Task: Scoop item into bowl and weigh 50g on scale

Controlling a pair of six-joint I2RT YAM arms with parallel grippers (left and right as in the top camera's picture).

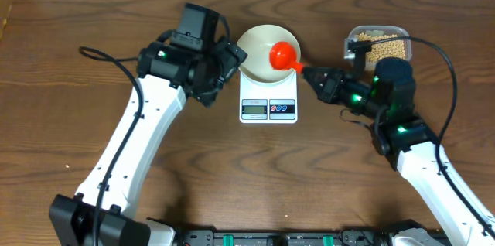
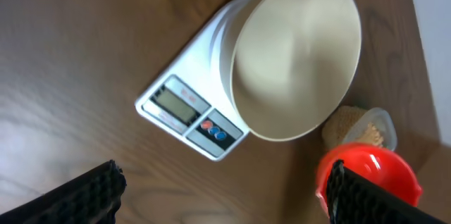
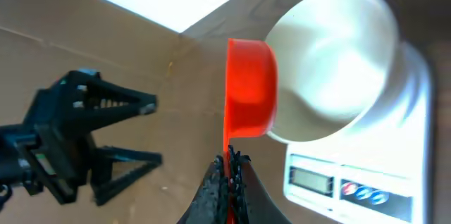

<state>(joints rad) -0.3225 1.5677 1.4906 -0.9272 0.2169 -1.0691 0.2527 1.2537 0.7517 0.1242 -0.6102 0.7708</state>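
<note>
- My left hand [image 1: 230,64] is just beside the left rim of the bowl [image 1: 255,52], high over the tabletop [image 1: 77,14]. It doesn't touch the rim.
- The left hand [image 2: 225,182] is spread wide with nothing in it. In the wrist view the two black fingers [image 2: 91,196] sit at the bottom corners, well apart.
- The scale [image 1: 268,99] is centre-back on the tabletop. Its display [image 1: 255,107] and the red and blue buttons [image 1: 281,107] face me. The reading is too small to make out.
- The bowl sits upright on top of the scale [image 2: 190,108] and covers most of the platform. Its inside [image 2: 296,48] shows plain cream.
- A red scoop [image 1: 284,55] has its cup over the right half of the bowl, and the handle runs right and toward me.
- From the right wrist the scoop [image 3: 250,86] looks rolled onto its side against the bowl [image 3: 338,62] rim. I can't see into the cup.
- My right hand [image 1: 309,73] is pressed together on the scoop handle, pinching it at the tips [image 3: 227,175].
- The beans [image 1: 383,45] are in a clear tub [image 1: 352,45] at the back right, just behind my right hand and well apart from the bowl.
</note>
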